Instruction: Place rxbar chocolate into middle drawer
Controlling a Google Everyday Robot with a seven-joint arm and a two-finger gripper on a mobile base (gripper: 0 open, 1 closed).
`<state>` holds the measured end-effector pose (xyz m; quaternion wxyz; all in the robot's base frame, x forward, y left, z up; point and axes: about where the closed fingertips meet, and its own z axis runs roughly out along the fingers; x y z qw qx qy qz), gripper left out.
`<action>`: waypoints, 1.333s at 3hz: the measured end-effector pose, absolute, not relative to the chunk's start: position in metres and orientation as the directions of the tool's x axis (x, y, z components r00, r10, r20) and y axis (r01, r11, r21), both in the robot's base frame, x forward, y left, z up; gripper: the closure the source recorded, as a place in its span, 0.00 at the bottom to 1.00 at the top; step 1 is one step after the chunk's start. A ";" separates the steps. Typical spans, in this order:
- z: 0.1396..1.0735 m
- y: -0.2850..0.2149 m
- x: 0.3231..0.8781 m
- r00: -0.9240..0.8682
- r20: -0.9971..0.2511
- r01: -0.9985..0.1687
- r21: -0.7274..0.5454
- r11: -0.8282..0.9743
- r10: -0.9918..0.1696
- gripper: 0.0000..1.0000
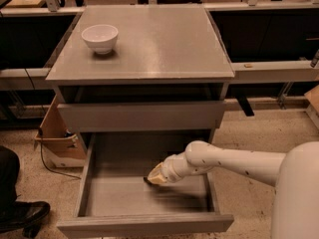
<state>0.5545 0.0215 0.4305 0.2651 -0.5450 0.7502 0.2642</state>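
Camera view: my gripper [155, 176] sits low inside the middle drawer [114, 200], fingers pinched narrow on the rxbar chocolate [147, 180], a dark sliver at their tips. Risk: if I release tilted, the bar clings to them or skids.

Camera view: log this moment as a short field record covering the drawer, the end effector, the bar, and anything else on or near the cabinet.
middle drawer: pulled open
end effector: inside the open drawer, low over its floor, right of centre
rxbar chocolate: only a dark sliver shows at the end effector's tip; hold unclear
upper drawer front: shut
white bowl: upright on the cabinet top, left rear
cardboard box: on the floor, left of the cabinet
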 end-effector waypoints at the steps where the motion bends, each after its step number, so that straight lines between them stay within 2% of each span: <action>1: 0.396 0.023 0.554 -0.320 -0.659 -0.940 0.134 0.313 -0.680 0.81; 4: 0.398 0.028 0.552 -0.314 -0.679 -0.941 0.132 0.311 -0.663 0.11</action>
